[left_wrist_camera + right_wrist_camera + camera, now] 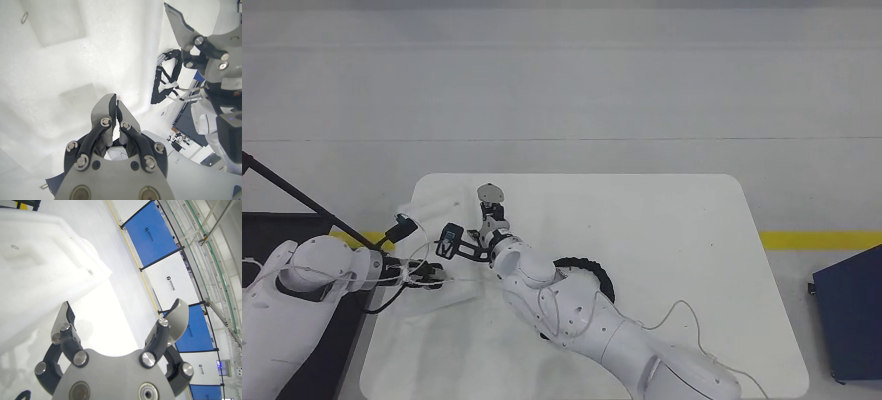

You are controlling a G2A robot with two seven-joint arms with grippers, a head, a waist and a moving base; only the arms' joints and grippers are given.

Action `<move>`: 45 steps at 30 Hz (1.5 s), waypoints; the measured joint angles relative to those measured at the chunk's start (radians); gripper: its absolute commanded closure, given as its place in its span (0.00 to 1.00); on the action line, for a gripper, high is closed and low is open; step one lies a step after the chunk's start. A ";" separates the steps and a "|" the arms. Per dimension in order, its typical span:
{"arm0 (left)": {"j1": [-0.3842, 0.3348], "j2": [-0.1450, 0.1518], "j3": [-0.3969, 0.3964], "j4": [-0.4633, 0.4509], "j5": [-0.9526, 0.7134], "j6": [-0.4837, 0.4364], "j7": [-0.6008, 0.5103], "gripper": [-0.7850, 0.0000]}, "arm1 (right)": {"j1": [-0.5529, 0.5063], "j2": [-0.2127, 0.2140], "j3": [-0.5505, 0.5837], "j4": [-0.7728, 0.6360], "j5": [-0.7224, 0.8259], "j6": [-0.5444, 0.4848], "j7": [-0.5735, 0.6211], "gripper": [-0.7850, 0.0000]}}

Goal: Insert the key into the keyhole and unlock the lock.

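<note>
**A:** How do the fingers stand?

**B:** The left gripper (pixel 115 100) has its fingers pressed together, just above the white foam block (pixel 113 47). If a key is between them, I cannot tell. The right gripper (pixel 122 302) is spread wide and holds nothing.

**A:** And the task?

**B:** I judge nothing is done yet. Where the key and the lock are, I cannot tell. A small metal ring (pixel 24 18) lies in a hollow of the foam.

**A:** Any writing?

**B:** Dark print on the blue and white panels (pixel 151 236) behind; I leave it unread.
</note>
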 measured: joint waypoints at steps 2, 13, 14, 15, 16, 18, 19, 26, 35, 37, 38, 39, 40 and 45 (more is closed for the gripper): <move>-0.023 -0.004 0.021 0.014 -0.001 0.005 -0.003 1.00 | -0.009 0.007 0.009 -0.024 -0.017 -0.002 0.009 0.00; -0.136 -0.025 0.104 0.107 -0.006 -0.006 0.003 1.00 | -0.129 0.042 -0.016 -0.194 -0.143 -0.225 0.093 0.00; -0.141 -0.026 0.108 0.111 -0.007 -0.005 0.002 1.00 | -0.134 0.043 -0.019 -0.197 -0.154 -0.237 0.106 0.00; -0.145 -0.026 0.110 0.114 -0.008 -0.006 0.002 1.00 | -0.140 0.043 -0.019 -0.199 -0.164 -0.246 0.118 0.00; -0.147 -0.026 0.110 0.117 -0.009 -0.007 0.002 1.00 | -0.144 0.043 -0.018 -0.201 -0.169 -0.247 0.125 0.00; -0.148 -0.026 0.109 0.119 -0.009 -0.011 0.003 1.00 | -0.153 0.043 -0.011 -0.203 -0.174 -0.244 0.131 0.00; -0.148 -0.026 0.108 0.120 -0.010 -0.012 0.004 1.00 | -0.156 0.043 -0.007 -0.203 -0.176 -0.242 0.131 0.00; -0.141 -0.024 0.097 0.115 -0.016 -0.028 0.012 1.00 | -0.168 0.047 0.020 -0.217 -0.197 -0.237 0.126 0.00; -0.105 -0.012 0.036 0.088 -0.044 -0.050 0.020 1.00 | -0.195 0.057 0.053 -0.247 -0.234 -0.250 0.123 0.00; -0.081 -0.003 0.001 0.063 -0.039 -0.033 0.009 1.00 | -0.199 0.059 0.068 -0.257 -0.235 -0.247 0.117 0.00; -0.063 0.003 -0.023 0.045 -0.034 -0.021 0.005 1.00 | -0.202 0.061 0.076 -0.265 -0.236 -0.245 0.114 0.00; -0.047 0.007 -0.043 0.030 -0.032 -0.011 0.002 1.00 | -0.204 0.063 0.083 -0.272 -0.236 -0.244 0.112 0.00; -0.030 0.011 -0.064 0.015 -0.032 -0.002 0.001 1.00 | -0.206 0.065 0.091 -0.279 -0.239 -0.243 0.111 0.00; 0.098 0.029 -0.211 -0.084 -0.064 -0.003 0.034 1.00 | -0.208 0.084 0.144 -0.299 -0.292 -0.226 0.141 0.00</move>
